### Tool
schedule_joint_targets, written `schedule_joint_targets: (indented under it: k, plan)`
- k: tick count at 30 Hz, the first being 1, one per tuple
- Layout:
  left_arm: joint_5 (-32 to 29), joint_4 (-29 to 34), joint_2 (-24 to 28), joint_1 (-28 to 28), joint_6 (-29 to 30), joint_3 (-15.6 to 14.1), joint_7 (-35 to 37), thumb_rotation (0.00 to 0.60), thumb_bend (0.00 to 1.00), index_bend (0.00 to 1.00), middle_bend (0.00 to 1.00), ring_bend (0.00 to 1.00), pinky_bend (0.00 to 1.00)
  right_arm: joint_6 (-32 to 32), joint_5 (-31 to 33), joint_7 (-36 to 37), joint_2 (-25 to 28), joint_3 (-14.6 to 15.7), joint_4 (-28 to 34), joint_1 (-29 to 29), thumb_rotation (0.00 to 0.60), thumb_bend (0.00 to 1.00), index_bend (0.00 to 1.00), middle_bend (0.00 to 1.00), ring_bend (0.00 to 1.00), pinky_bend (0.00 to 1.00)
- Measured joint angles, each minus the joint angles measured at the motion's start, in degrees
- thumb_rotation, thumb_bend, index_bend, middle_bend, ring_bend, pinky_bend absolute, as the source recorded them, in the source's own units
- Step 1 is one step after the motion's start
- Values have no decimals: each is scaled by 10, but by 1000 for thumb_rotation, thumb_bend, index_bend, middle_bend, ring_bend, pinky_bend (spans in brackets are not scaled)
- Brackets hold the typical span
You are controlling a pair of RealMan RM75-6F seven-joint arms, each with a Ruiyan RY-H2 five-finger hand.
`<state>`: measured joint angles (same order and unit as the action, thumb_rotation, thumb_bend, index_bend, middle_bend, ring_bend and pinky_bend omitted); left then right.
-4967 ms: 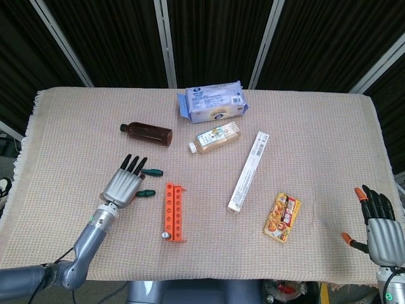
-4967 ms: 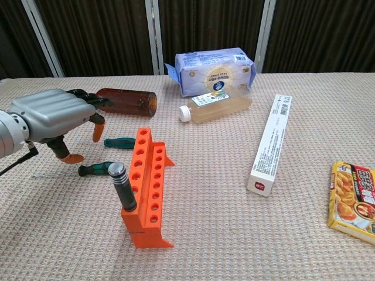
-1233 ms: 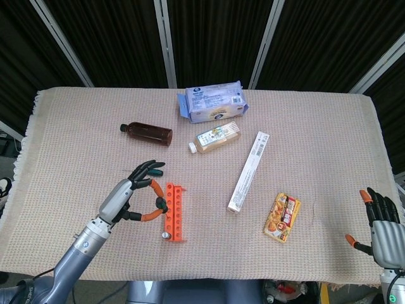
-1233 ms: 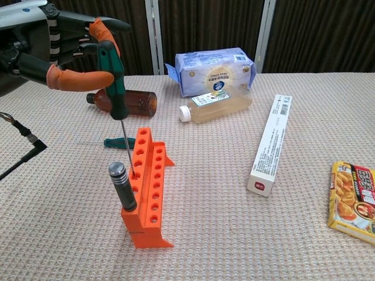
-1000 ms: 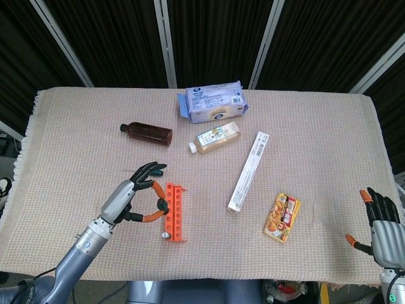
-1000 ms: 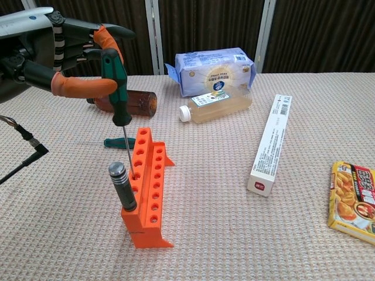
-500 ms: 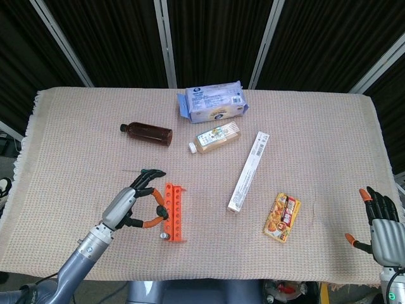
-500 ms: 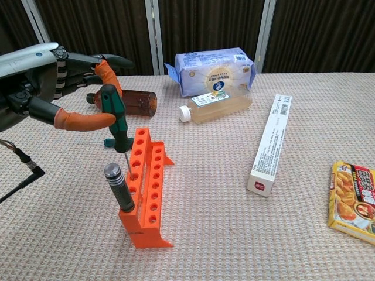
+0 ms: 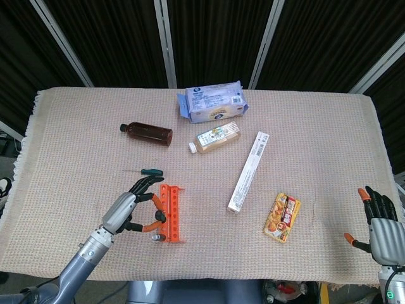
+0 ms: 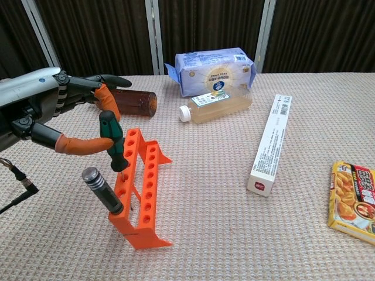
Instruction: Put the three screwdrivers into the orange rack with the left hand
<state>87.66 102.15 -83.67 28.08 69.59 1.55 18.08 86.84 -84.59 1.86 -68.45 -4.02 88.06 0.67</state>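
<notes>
Left hand (image 10: 50, 114) — pinching green screwdriver (image 10: 113, 140)

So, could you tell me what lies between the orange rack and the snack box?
The long white box lies between the orange rack and the snack box, with bare cloth on either side of it; the head view shows it best.

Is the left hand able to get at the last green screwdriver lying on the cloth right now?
Probably not yet. The left hand grips a green-handled screwdriver seated in the tilted orange rack. The last green screwdriver lies in the open just beyond, nothing covering it, so once the hand lets go the way looks free.
</notes>
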Motion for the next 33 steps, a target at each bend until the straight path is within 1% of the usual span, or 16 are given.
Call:
schedule_joint_targets:
  k: [8,11,17,23,28,33]
  plan:
    - [4,-22,-21,-5,5,-1,-30,600,361,641,63,0,0,-3,3,-3,0,-1,2,1,600,0,0,0,0,0]
    - [5,-28,-31,-3,5,4,-42,600,361,640,63,0,0,-4,3,-4,0,-1,2,2,600,0,0,0,0,0]
    - [6,-23,-34,5,3,18,-54,600,361,637,60,0,0,-4,5,-5,1,-2,4,2,600,0,0,0,0,0]
    - [4,-15,-34,18,-14,25,-74,600,352,624,46,0,0,-5,7,-3,1,-2,2,3,600,0,0,0,0,0]
    - [0,-16,-40,24,-24,26,-80,600,321,616,43,0,0,-7,9,0,1,-3,0,3,600,0,0,0,0,0]
    - [-1,-20,-43,23,-24,22,-80,600,319,615,40,0,0,-9,10,0,1,-4,-1,4,600,0,0,0,0,0]
